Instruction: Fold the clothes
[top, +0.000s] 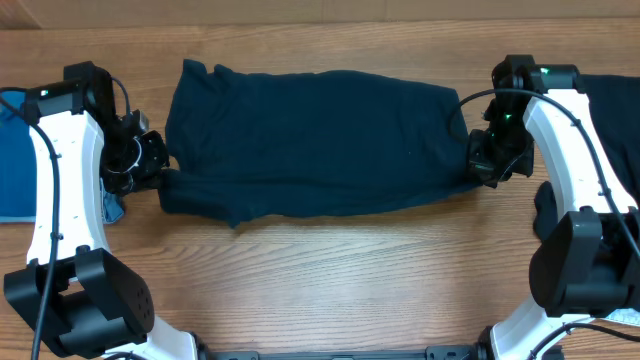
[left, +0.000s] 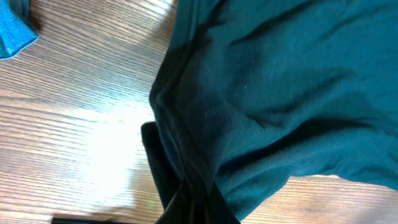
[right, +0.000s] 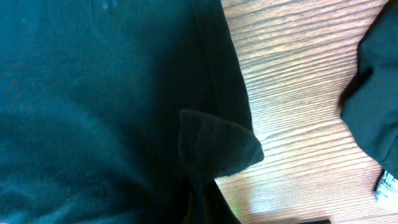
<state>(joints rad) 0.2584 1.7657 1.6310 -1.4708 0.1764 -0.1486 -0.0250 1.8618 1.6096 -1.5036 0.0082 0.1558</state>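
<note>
As left fingers (left: 157, 163), right fingers (top: 478, 162) clamp 1 navy garment (top: 310, 140): 1 blue garment (top: 12, 160), 1 dark garment (top: 622, 120) aside.

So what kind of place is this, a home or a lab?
Probably a robotics lab bench, not a home: two robot arms at a wooden table, a dark navy garment stretched between them, and a blue garment at the table's edge.

Both the left arm (top: 62, 190) and right arm (top: 570, 140) have long white plastic links between chunky black joint housings, with a thin black cable (top: 50, 235) along each. Small green lights (top: 545, 72) glow near the wrists. The left gripper (top: 160, 172) and right gripper (top: 480, 165) are black.
</note>
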